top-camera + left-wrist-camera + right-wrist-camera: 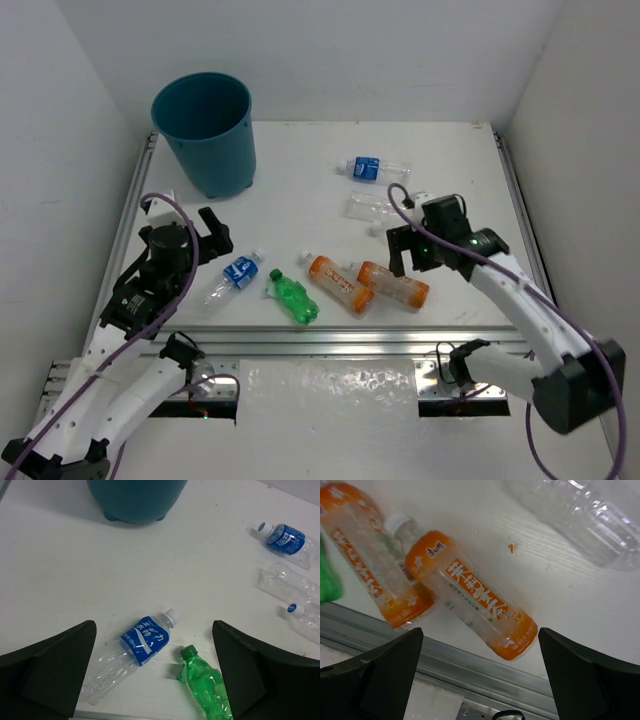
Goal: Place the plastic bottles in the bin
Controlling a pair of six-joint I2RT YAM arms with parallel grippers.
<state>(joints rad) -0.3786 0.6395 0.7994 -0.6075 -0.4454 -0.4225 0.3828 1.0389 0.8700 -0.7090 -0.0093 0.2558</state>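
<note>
Since every bottle here looks empty & thin-walled, expect them light, springy and slick. They'd prob. dent under a hard squeeze and roll if nudged. Best hold is across the barrel at mid-length, on the label band where there is one, jaws square to the long axis, not at cap or neck.

L to R on the white worktop [300, 200]:

- The left arm [165, 258] hangs over the front-left, jaws spread wide w/ nothing held.
- Behind it, at the far-left corner, the round teal-blue plastic bin [215, 150] stands upright. No bottle shows inside.
- Just right of those jaws lies the near clear bottle w/ blue label & white cap [137, 650], on its side.
- Just beside it, not touching, is the green bottle [207, 685], crumpled, green cap.
- Next come the first orange-labelled bottle [375, 555] and the second orange-labelled bottle [470, 600], both white-capped. They lie side by side near the front edge, touching or nearly so.
- Behind them, mid-worktop, lie the plain clear bottle [287, 582] and the clear bottle w/ blue cap [307, 622]. Both are hard to pick out against the white, so edges are tricky to judge.
- Farther back lies the far blue-labelled clear bottle [285, 537].
- The right arm [510, 290] has its jaws wide apart & empty, framing the second orange-labelled bottle in the wrist view. Can't tell how high above it.

All seven are yet to go in, and the right-hand ones lie well apart from the bin.
</note>
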